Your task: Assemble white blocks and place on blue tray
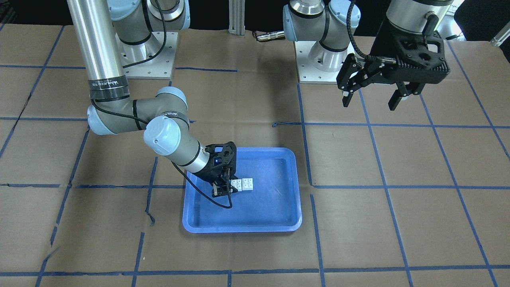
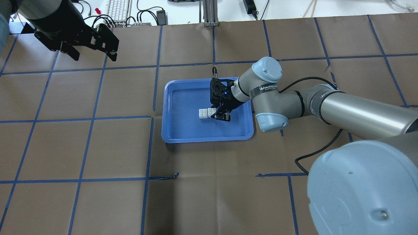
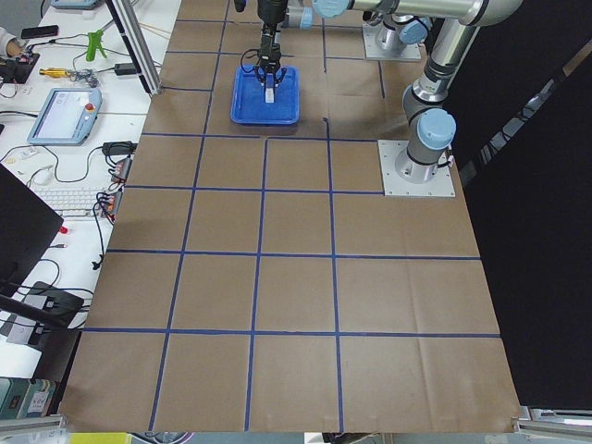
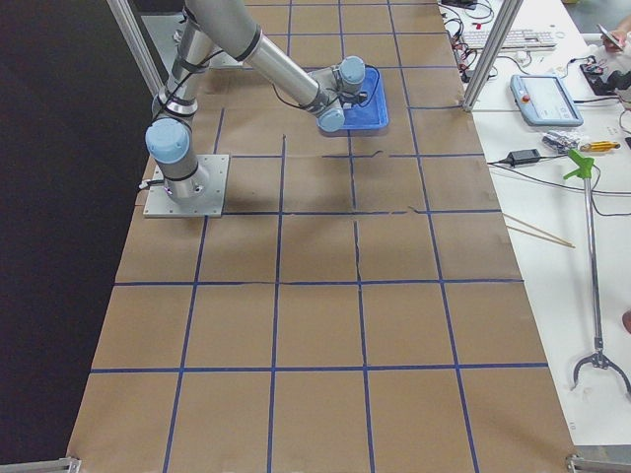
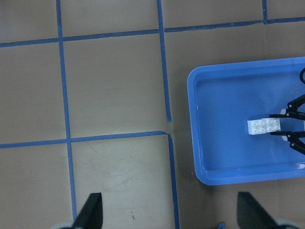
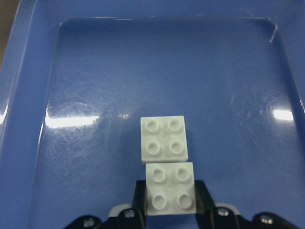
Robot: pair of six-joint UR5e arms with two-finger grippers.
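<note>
Two white blocks (image 1: 243,184), small square bricks with four round studs each, sit edge to edge and touching on the floor of a blue tray (image 1: 271,199), roughly at its middle. In the right wrist view the far block (image 6: 163,139) lies free on the scuffed blue plastic. The near block (image 6: 170,188) sits a little out of line with it, and whether the two are locked together or only pressed side by side cannot be told. The right gripper (image 1: 228,187) reaches down at a slant into the tray from the robot's right side, and its two black fingers (image 6: 139,195) are closed narrowly against opposite sides of the near block, holding it. The tray rests flat near the centre of a table (image 1: 398,159) covered in brown paper and marked into squares with blue tape. The left gripper (image 1: 370,103) hangs well apart from the tray, high over the robot's left side of the table, with its jaws spread wide and nothing between them. Its wrist camera looks straight down on the tape grid, with the tray and blocks at the right of that view.
</note>
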